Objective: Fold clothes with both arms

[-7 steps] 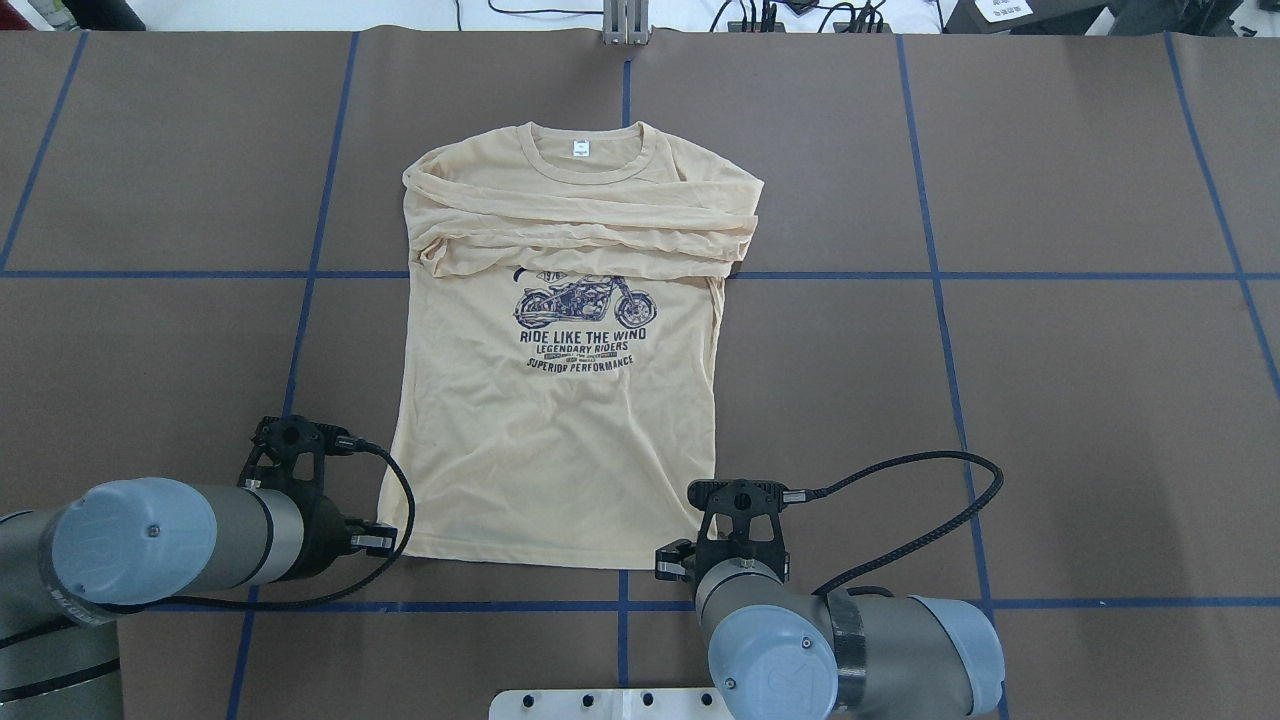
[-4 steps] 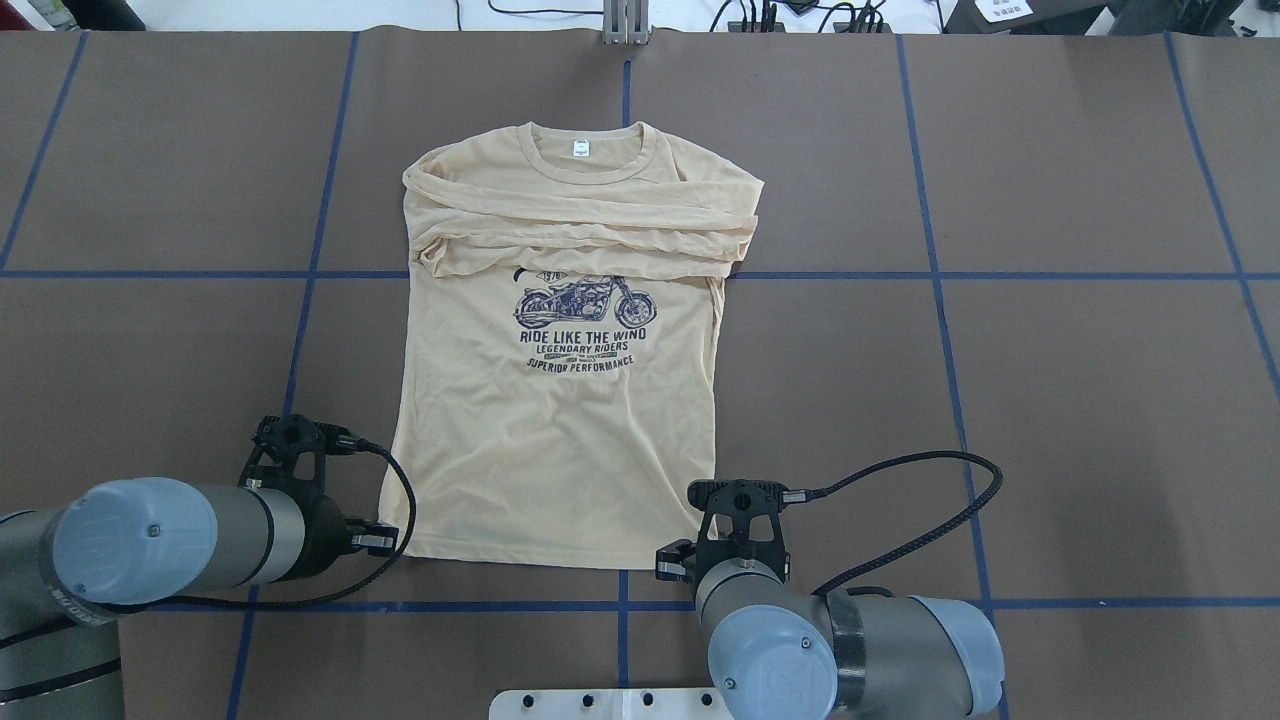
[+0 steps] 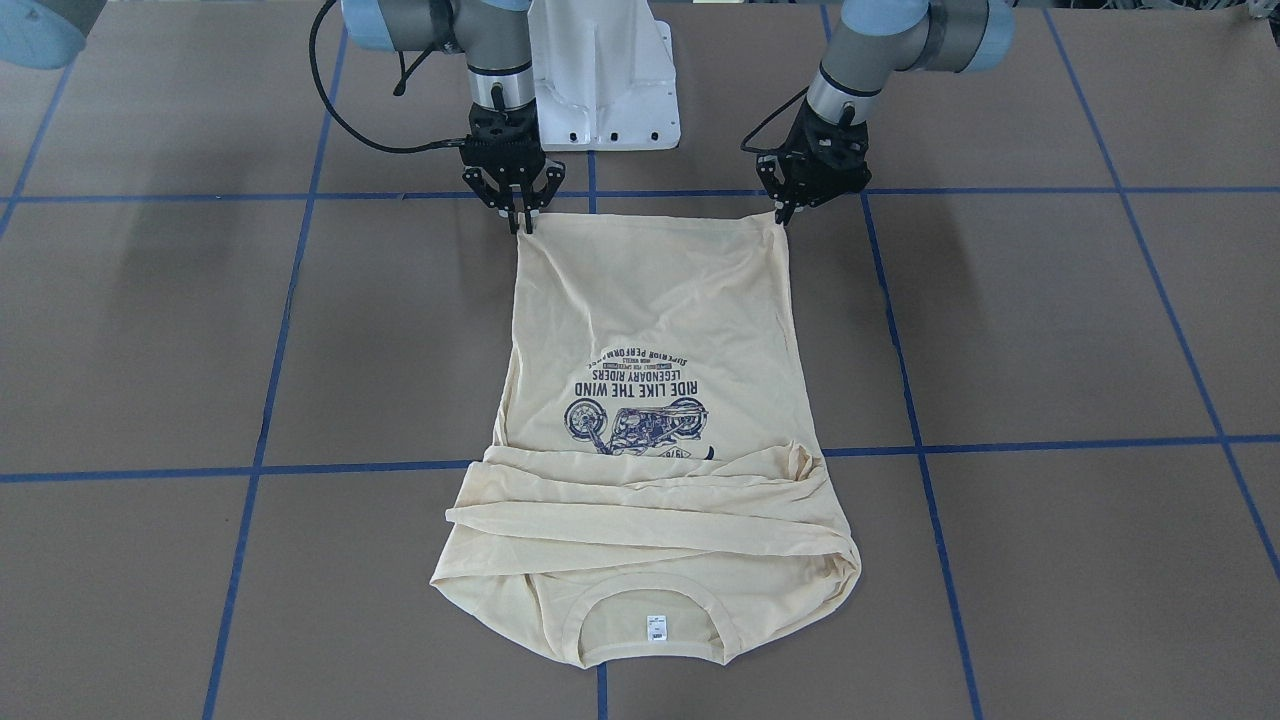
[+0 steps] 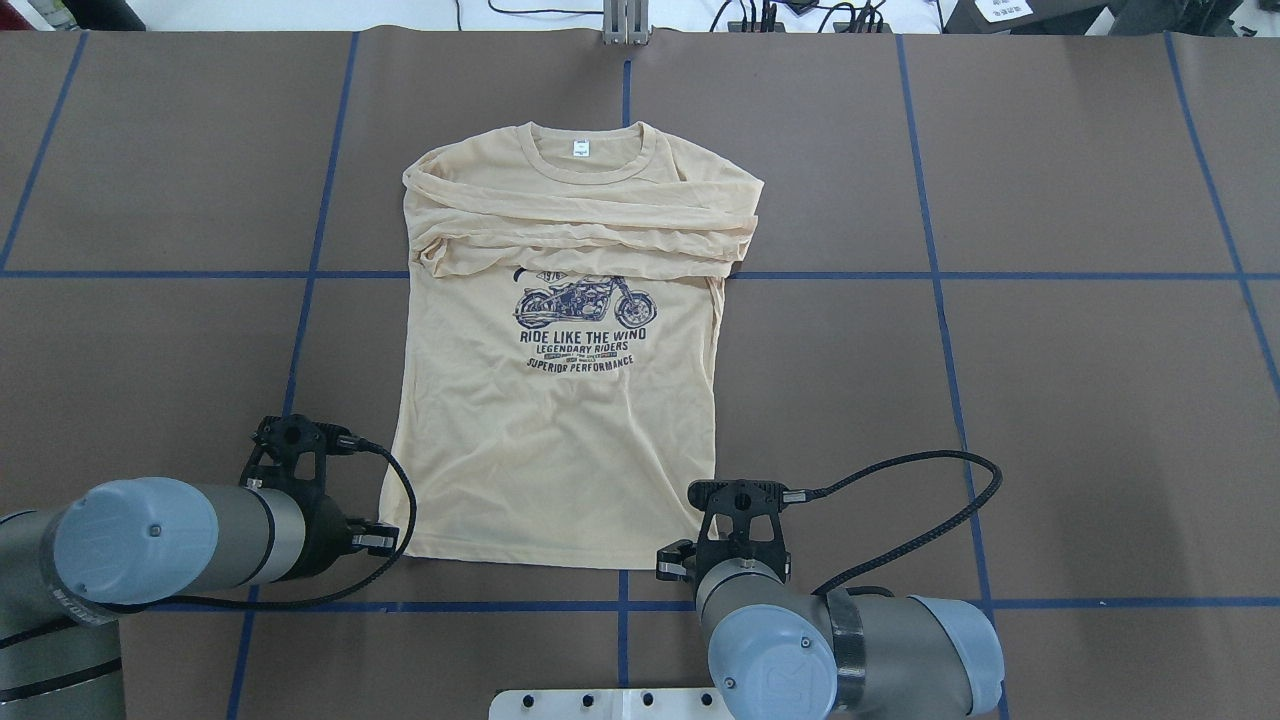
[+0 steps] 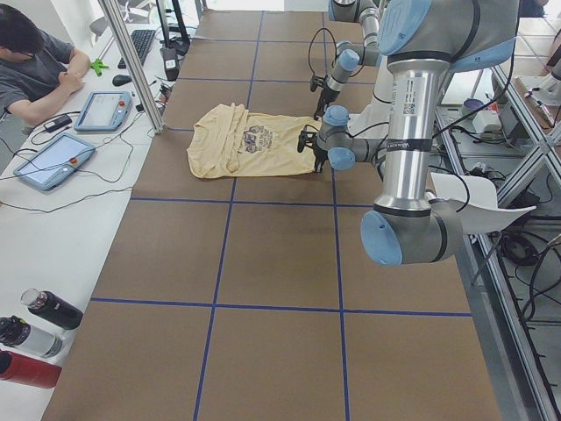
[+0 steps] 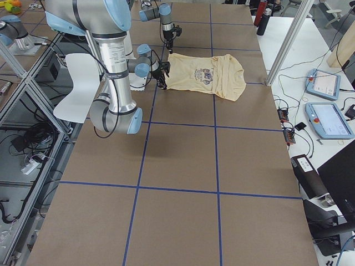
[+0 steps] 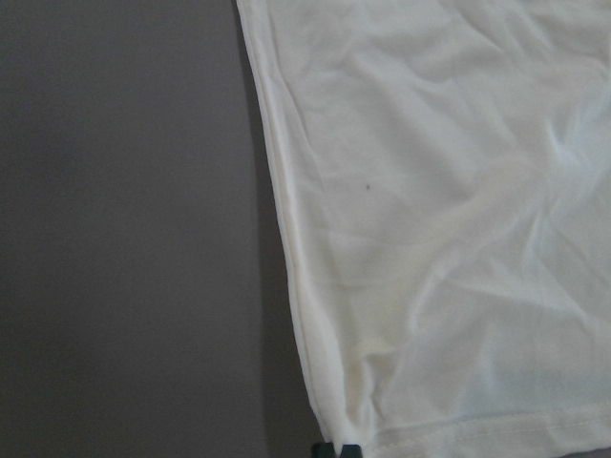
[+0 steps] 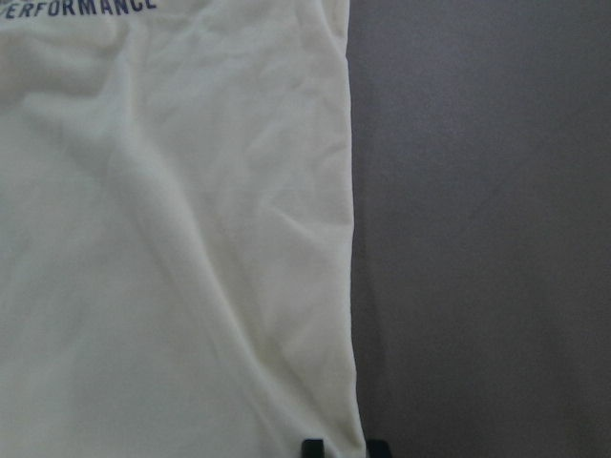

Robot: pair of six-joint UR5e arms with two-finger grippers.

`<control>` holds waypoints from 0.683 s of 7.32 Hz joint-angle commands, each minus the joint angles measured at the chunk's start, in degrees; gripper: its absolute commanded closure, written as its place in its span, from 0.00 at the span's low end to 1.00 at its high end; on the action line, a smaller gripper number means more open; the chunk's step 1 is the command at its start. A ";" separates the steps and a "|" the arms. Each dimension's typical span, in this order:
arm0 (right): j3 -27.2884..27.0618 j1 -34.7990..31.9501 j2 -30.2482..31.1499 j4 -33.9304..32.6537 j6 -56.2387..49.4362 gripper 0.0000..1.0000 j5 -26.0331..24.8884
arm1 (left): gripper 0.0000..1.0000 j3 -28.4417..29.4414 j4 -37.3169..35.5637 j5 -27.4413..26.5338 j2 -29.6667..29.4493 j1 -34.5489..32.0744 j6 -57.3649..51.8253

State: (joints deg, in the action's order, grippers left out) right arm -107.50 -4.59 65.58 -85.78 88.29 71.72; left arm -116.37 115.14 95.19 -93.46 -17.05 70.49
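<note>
With jaws of black left gripper [image 3: 779,212] clenched and right gripper [image 3: 522,222] closing on the near hem corners of the pale cream-yellow long-sleeved T-shirt [image 4: 555,450] flat on the brown table [image 4: 1050,380], carry hem along its long axis toward the far collar [image 4: 588,168].

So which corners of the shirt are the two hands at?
The T-shirt hem corners, nearest the robot's base: left hand at one, right hand at the other. The collar-end corners lie free.
</note>
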 commanded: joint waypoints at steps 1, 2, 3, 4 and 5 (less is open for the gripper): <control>0.10 0.11 -0.01 0.00 0.04 0.74 0.00 | 1.00 0.00 0.00 0.09 0.03 0.00 0.00; 0.28 0.11 -0.01 0.00 0.04 0.74 0.00 | 1.00 -0.09 0.00 0.09 0.03 0.00 0.00; 0.45 0.11 -0.01 0.00 0.04 0.74 0.00 | 1.00 -0.09 0.00 0.09 0.03 -0.09 -0.09; 0.54 0.11 -0.10 0.00 0.04 0.74 0.00 | 1.00 -0.09 0.00 0.09 0.03 0.00 -0.09; 0.54 0.11 -0.19 0.00 0.13 0.86 0.00 | 1.00 -0.09 0.00 0.09 -0.05 -0.09 -0.09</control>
State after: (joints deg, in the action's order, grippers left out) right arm -107.04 -4.48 65.47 -85.78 88.35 71.71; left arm -116.45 115.14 95.27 -93.44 -17.09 70.41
